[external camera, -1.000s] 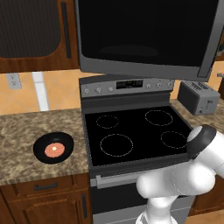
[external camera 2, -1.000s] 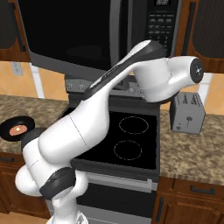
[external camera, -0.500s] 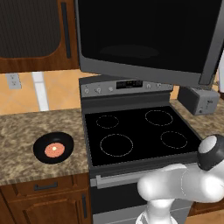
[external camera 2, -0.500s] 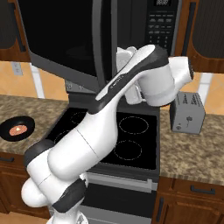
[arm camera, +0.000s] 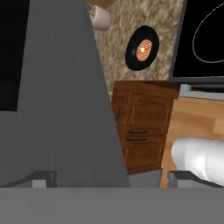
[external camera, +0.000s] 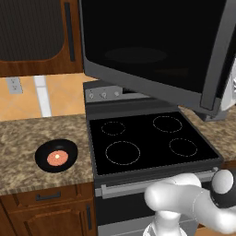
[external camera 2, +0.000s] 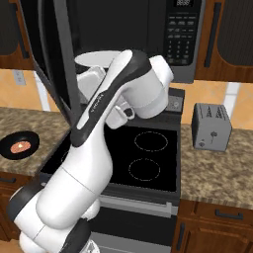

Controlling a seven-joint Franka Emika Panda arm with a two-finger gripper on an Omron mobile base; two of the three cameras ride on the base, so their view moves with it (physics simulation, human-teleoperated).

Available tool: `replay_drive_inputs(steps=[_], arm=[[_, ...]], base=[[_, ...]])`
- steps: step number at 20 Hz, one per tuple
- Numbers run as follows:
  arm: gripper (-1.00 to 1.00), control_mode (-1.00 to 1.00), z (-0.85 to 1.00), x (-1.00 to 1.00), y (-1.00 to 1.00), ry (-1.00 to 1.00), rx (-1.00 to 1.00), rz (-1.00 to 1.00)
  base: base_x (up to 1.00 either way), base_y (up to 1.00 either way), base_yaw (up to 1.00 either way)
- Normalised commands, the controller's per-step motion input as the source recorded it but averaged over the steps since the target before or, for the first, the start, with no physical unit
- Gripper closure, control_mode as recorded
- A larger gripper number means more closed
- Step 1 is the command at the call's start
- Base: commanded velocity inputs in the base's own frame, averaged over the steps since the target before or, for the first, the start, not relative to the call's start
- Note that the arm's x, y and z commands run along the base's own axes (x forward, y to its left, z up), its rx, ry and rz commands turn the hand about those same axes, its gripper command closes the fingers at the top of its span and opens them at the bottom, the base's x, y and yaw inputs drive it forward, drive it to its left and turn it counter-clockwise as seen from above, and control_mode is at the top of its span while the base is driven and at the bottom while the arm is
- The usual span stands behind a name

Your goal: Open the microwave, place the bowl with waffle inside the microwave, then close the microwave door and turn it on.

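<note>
One bowl with waffle [external camera: 56, 156] sits beside one four-ring stove [external camera: 147, 143].

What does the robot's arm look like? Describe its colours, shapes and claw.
The glossy white jointed robot arm is built of thick, rounded tube segments with dark grey to black bands and caps at the joints. A dark round cap with a pale grey centre shows on the elbow in the left base view. No cables are visible. The claw has two small grey fingertips.
</note>
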Motion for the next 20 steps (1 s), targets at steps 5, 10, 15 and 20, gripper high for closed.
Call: replay_drive_inputs(steps=[5, 10, 15, 20], arm=[[-1.00, -1.00, -0.15, -0.21, 1.00, -0.11, -0.16, 0.24], [-1.00, -1.00, -0.14, 0.06, 1.00, -0.03, -0.09, 0.12], [-1.00, -1.00, -0.35, 0.03, 1.00, 0.00, -0.01, 0.06], [-1.00, -1.00, -0.19, 0.17, 1.00, -0.01, 0.00, 0.00]], base=[[0.00, 0.00, 0.00], [0.00, 0.00, 0.00], [0.00, 0.00, 0.00], [0.00, 0.00, 0.00]])
